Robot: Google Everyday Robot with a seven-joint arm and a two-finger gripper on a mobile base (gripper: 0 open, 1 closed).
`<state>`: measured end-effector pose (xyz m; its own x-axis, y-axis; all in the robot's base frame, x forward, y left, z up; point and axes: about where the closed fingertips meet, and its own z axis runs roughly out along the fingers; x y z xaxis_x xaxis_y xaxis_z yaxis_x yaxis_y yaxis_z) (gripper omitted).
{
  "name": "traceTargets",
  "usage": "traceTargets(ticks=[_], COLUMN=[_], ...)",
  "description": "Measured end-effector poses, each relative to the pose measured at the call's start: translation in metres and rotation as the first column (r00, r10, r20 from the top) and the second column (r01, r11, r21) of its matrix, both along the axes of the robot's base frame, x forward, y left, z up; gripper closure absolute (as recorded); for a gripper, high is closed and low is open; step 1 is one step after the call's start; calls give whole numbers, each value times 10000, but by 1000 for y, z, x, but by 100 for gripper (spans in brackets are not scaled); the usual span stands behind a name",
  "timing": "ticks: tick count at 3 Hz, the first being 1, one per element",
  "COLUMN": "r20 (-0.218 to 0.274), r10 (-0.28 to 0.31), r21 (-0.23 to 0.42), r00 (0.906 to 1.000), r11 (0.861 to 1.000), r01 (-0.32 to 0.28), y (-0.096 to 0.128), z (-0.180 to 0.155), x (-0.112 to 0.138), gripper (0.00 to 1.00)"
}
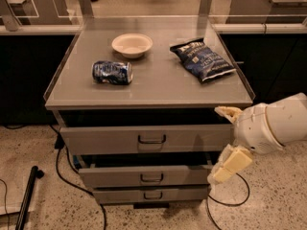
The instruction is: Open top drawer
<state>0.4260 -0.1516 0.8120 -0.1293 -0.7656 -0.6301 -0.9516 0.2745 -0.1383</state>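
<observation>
The top drawer [110,140] is the widest grey front under the cabinet top, with a small dark loop handle [152,139] at its centre. A dark gap shows above its front. My gripper [225,139] is at the drawer's right end, to the right of the handle and apart from it. Its cream fingers [231,163] are spread wide, one above and one below the front's height, and hold nothing. Two narrower drawers [144,176] sit below, both slightly out.
On the cabinet top [158,87] lie a white bowl [132,45], a blue can on its side [112,73] and a dark chip bag [202,60]. Black cables [60,162] and a black rod [28,195] lie on the floor at left.
</observation>
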Motion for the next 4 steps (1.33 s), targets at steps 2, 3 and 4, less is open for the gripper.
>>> traceTargets(ticks=[2,3,4], r20=[-276,19,586], r10=[12,-40,-7], r21=[-147,-18,332], r00=[9996,10000,9983], r11=[9999,10000,9994], r01=[-16,40,-12], y=[11,11,15], z=[-39,-57,-70], x=[17,26,39], gripper=[0,0,0])
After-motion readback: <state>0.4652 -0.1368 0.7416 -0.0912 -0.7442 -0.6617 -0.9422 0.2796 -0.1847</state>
